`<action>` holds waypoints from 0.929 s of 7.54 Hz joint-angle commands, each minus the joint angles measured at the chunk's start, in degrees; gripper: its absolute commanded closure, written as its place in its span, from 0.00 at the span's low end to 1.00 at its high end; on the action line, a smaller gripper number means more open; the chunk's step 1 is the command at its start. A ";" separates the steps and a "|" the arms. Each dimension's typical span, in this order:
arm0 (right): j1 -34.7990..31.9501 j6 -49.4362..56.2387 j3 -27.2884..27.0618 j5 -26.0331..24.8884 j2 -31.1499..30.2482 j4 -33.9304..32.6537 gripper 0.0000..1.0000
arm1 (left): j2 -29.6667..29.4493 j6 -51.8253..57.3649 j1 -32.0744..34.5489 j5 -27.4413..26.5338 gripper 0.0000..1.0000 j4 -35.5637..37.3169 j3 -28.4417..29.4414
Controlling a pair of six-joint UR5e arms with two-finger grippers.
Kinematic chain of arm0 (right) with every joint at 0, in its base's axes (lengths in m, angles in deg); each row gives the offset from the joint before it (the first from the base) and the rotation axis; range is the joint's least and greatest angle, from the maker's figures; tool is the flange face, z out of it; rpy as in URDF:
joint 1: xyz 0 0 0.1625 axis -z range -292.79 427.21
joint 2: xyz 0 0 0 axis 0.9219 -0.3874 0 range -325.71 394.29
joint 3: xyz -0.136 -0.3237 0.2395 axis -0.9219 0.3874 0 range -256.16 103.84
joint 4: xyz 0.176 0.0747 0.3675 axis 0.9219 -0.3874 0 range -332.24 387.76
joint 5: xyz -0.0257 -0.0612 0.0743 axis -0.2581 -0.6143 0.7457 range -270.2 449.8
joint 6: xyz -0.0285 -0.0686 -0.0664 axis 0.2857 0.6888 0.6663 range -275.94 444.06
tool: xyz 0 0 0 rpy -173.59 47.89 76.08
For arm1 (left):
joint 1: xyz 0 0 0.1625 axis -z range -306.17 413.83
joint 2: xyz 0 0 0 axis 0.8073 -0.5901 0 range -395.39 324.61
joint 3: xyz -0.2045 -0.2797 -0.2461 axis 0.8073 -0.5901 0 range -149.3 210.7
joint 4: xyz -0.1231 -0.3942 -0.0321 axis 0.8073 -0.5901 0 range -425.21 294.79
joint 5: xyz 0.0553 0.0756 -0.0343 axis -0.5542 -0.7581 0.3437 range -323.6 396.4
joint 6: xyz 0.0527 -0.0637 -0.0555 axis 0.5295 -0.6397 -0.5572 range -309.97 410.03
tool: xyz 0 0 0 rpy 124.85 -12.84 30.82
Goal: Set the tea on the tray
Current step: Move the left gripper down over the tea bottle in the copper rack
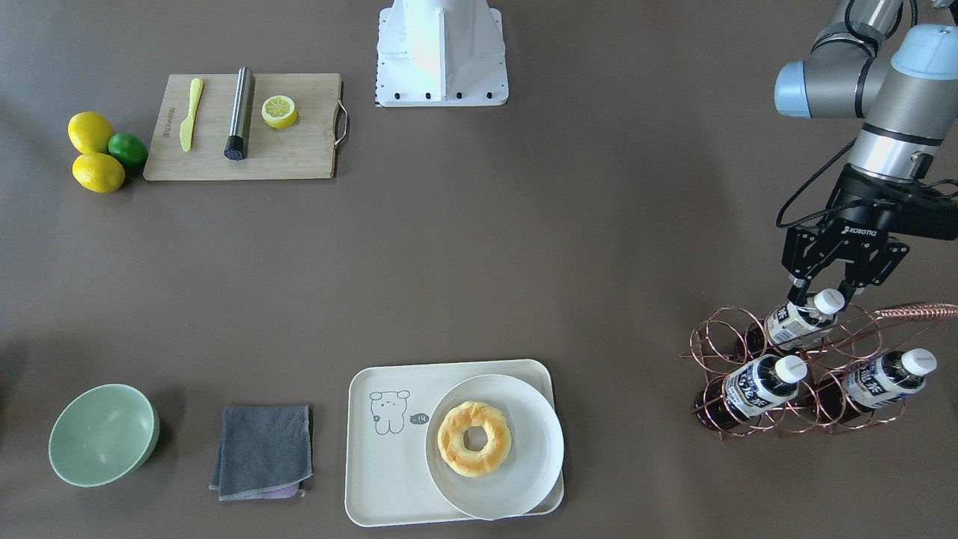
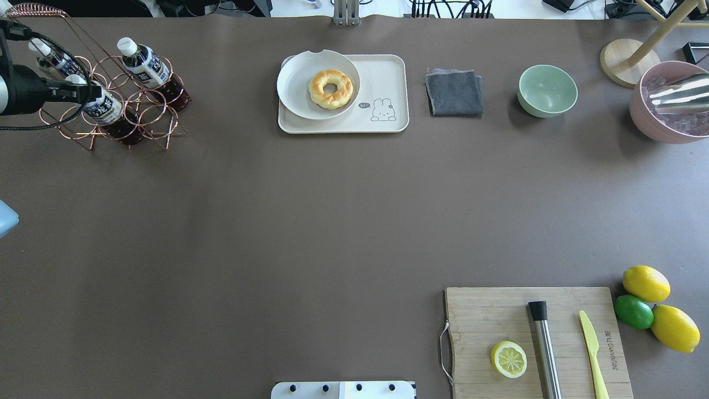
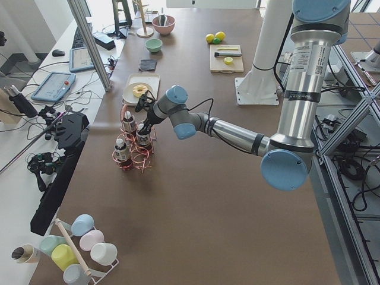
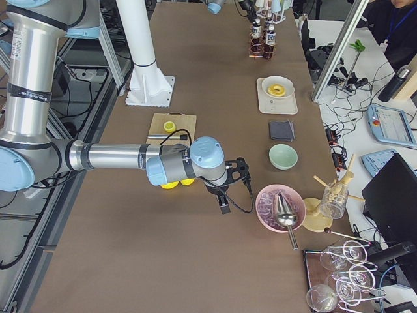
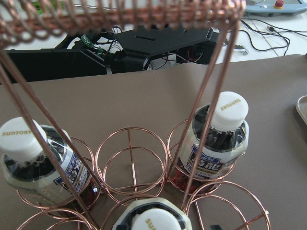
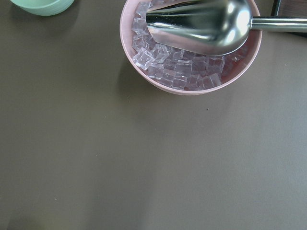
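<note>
Three tea bottles lie in a copper wire rack (image 1: 737, 352). The upper tea bottle (image 1: 795, 322) has its white cap between the fingers of my left gripper (image 1: 821, 293). The fingers straddle the neck and look open, and the bottle rests in the rack. Its cap (image 5: 154, 219) shows at the bottom of the left wrist view. The other two bottles (image 1: 756, 383) (image 1: 883, 376) lie lower down. The cream tray (image 1: 374, 479) with the bear outline sits at the near middle. My right gripper (image 4: 225, 199) shows only in the exterior right view, and it is open.
A white plate (image 1: 528, 449) with a donut (image 1: 474, 438) covers the tray's right part. A grey cloth (image 1: 262, 449) and green bowl (image 1: 101, 434) lie beside it. A cutting board (image 1: 299, 150) with a knife and lemon half, whole lemons, and a pink ice bowl (image 6: 192, 84) stand elsewhere.
</note>
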 commanded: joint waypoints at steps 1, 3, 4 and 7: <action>-0.08 -0.09 -0.02 0.02 0.00 0.00 0.00 | 0.26 0.24 0.43 0.84 0.37 -0.04 -0.42; -0.08 0.00 -0.02 0.02 0.00 0.00 0.00 | 0.34 0.24 1.04 2.60 0.37 0.04 -0.77; -0.08 -0.09 -0.20 0.02 0.00 0.00 0.00 | 0.43 0.32 1.13 2.60 0.37 0.04 -0.68; -0.08 -0.09 -0.20 0.02 0.00 0.00 0.00 | 0.43 3.39 2.27 2.16 0.38 0.13 -0.33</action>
